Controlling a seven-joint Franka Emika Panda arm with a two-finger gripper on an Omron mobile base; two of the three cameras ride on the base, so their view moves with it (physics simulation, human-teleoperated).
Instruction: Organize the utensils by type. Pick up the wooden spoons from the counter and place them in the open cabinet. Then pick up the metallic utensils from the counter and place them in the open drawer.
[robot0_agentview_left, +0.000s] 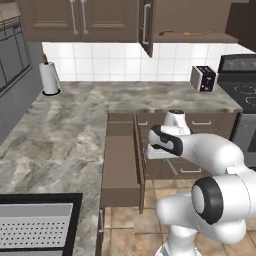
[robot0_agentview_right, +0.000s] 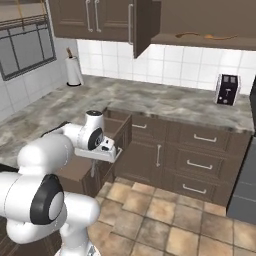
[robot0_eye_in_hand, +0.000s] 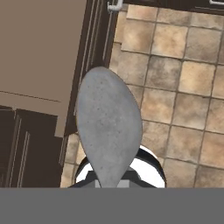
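Observation:
My gripper (robot0_eye_in_hand: 114, 183) is shut on the handle of a grey metal spoon (robot0_eye_in_hand: 109, 129), whose oval bowl points down over the tiled floor. The open drawer (robot0_eye_in_hand: 37, 57) lies just to the left of the spoon in the hand view, its lighter brown inside bare. In the right base view the gripper (robot0_agentview_right: 94, 161) hangs beside the drawer (robot0_agentview_right: 75, 172), which is pulled out from under the counter (robot0_agentview_left: 75, 115). Two wooden spoons (robot0_agentview_left: 167, 33) (robot0_agentview_left: 197, 34) lie on the shelf of the open cabinet (robot0_agentview_left: 220, 39), above and to the right.
A toaster (robot0_agentview_left: 203, 78) stands on the counter at the back right, next to a stove (robot0_agentview_left: 242, 87). A paper towel roll (robot0_agentview_left: 49, 77) is at the back left. A sink (robot0_agentview_left: 35, 225) sits at the near left. The cabinet door (robot0_agentview_left: 146, 27) stands open.

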